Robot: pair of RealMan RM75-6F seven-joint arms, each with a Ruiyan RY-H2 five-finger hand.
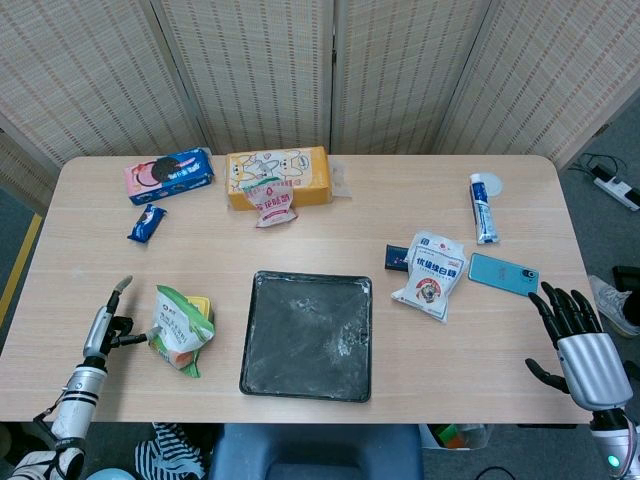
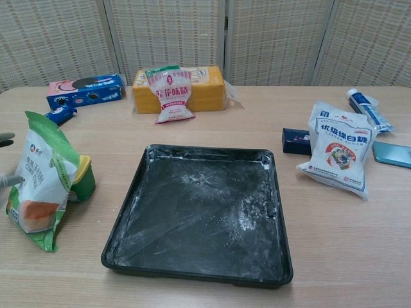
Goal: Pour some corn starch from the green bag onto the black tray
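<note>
Left hand [image 1: 108, 325] is seen at the near left edge of the surface [image 1: 560, 220], its fingertips touching the upright green bag [image 1: 178, 326], though whether the bag is actually gripped cannot be told; the right hand [image 1: 580, 345] is held with fingers spread and nothing in it, off the near right corner. Just right of the bag, the black tray [image 1: 307, 336] is dusted with white powder, and a yellow-lidded tub [image 1: 201, 304] is tucked behind the bag. Farther back, a white pouch [image 1: 432, 272], a blue phone [image 1: 503, 273], a yellow box [image 1: 278, 176] and a cookie box [image 1: 169, 175] are laid out.
</note>
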